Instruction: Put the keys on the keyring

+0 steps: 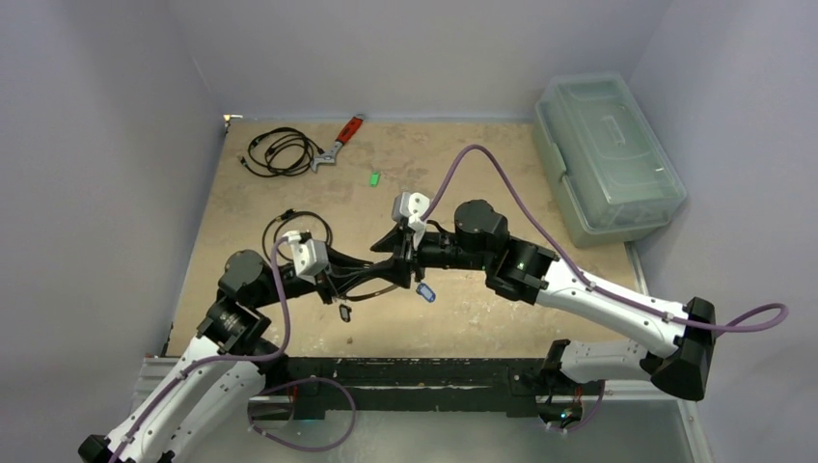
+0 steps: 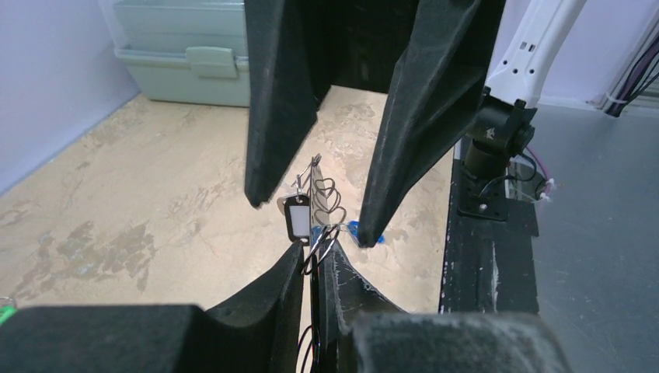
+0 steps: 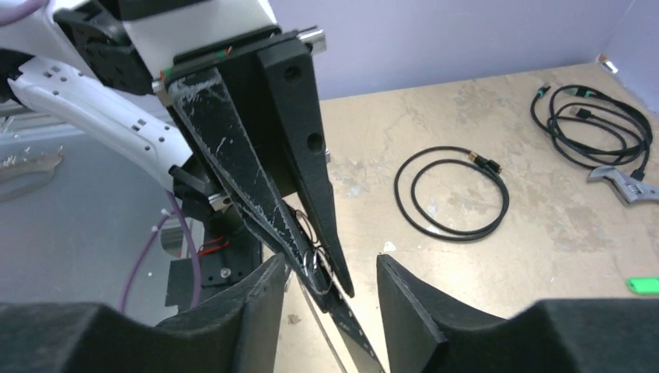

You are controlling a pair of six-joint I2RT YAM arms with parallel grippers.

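Tan, worn tabletop (image 1: 482, 323) bears a green-tagged key (image 1: 374, 177), lilac walls (image 1: 96, 145) around.

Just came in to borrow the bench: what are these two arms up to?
The two arms are putting small tagged keys on a thin grey metal keyring. The left gripper holds the ring off the tan table, jaws shut on it. The right gripper faces it, jaws open, gripping nothing. A dark key tag with a white label and a blue key tag hang at the ring; a green key tag lies on the table farther back.
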